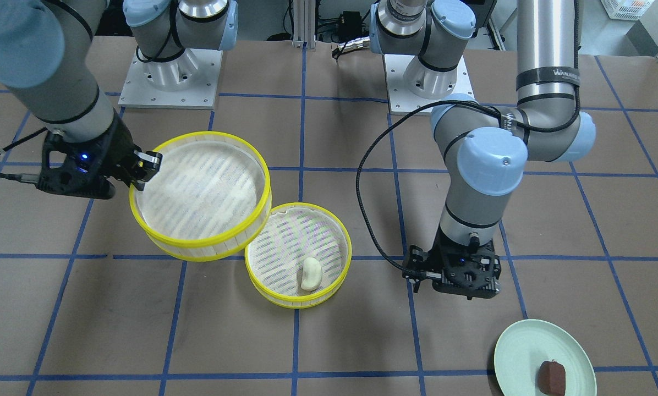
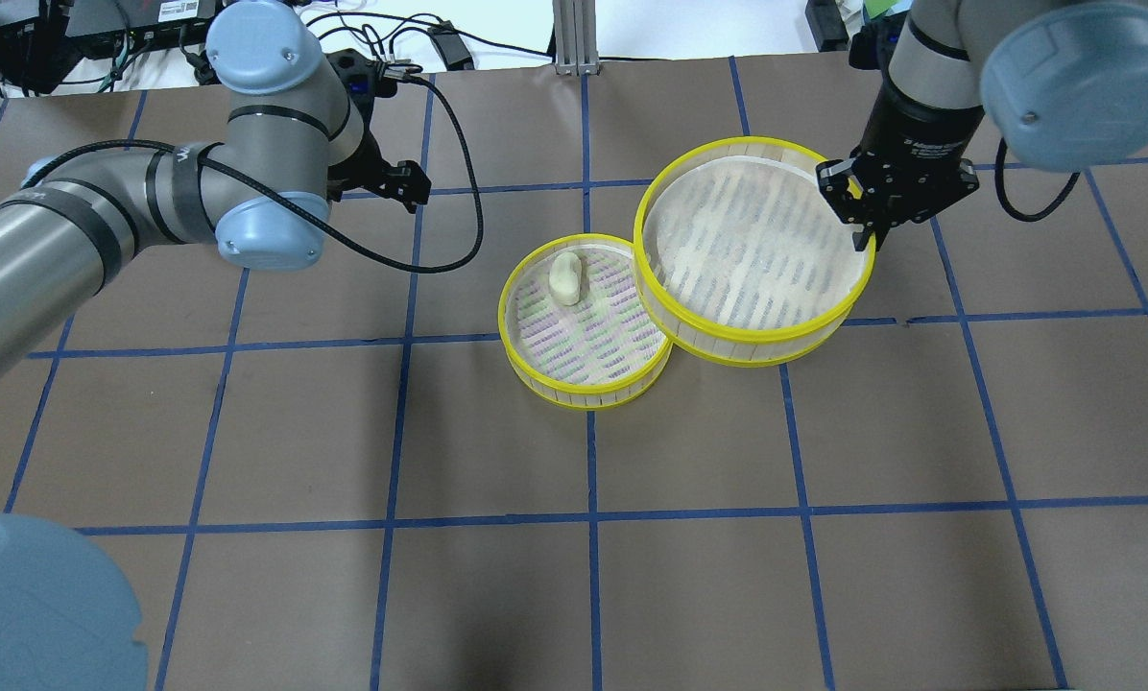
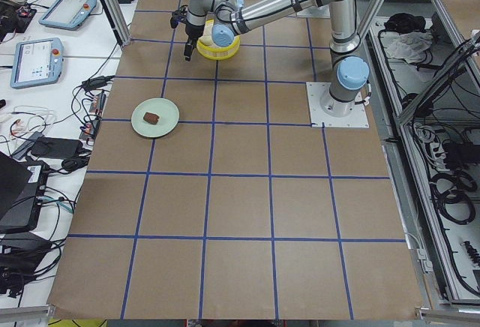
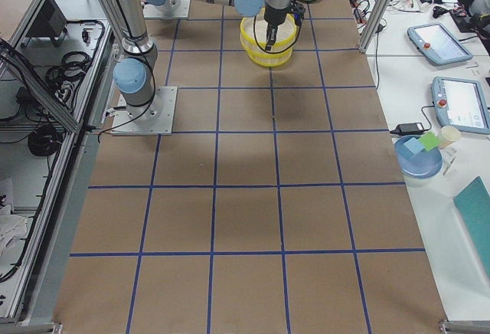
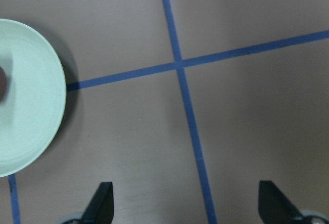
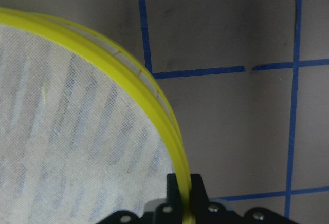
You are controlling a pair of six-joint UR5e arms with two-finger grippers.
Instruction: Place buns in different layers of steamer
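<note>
My right gripper (image 1: 142,171) is shut on the yellow rim of one steamer tray (image 1: 208,135) and holds it tilted above the table; its edge overlaps the second tray (image 1: 307,301). The wrist view shows the fingers (image 6: 198,190) pinching the rim (image 6: 128,75). The cream-white bun (image 1: 310,273) lies in the second tray (image 2: 584,398), which rests on the table. The dark reddish-brown bun (image 1: 552,377) sits on a pale green plate (image 1: 521,346). My left gripper (image 1: 454,278) is open and empty, pointing down beside that plate (image 5: 31,106).
Brown paper with a blue tape grid covers the table. The two arm bases (image 1: 169,71) stand at the robot's edge. A black cable (image 1: 365,181) loops from the left wrist. Teach pendants and cups lie on side benches (image 4: 452,112).
</note>
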